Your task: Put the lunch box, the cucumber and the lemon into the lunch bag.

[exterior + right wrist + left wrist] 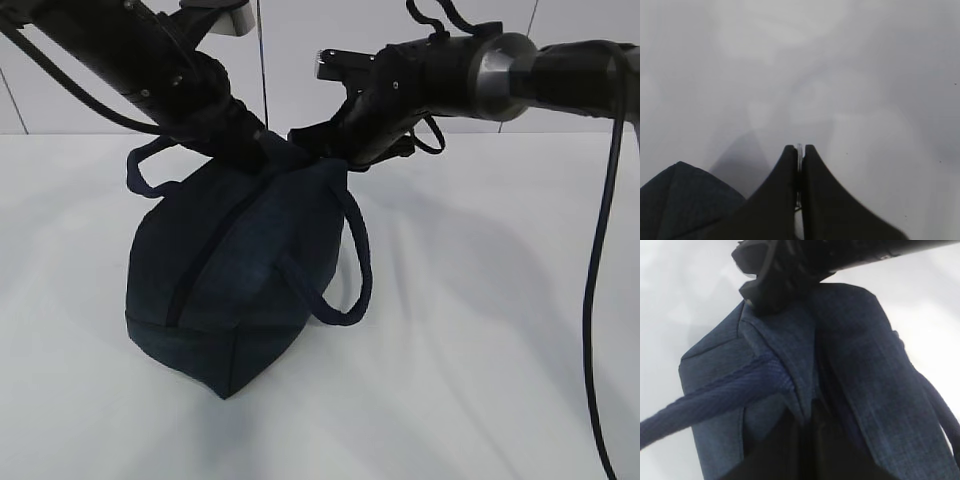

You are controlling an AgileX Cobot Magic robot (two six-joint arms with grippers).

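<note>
The dark navy lunch bag (235, 280) stands on the white table, and its top zipper (215, 245) looks closed along its length. My left gripper (262, 158) is shut on a fold of the bag's fabric at its far top end; the left wrist view shows that pinch (807, 412). My right gripper (318, 148) is at the same end, shut on the thin metal ring pull (799, 150). It also shows in the left wrist view (770, 285). The bag's corner shows in the right wrist view (685, 200). The lunch box, cucumber and lemon are out of view.
One loop handle (350, 270) hangs down the bag's right side, the other (140, 165) sticks out at the back left. A white table (480, 350) surrounds the bag. A black cable (600, 250) hangs at the right.
</note>
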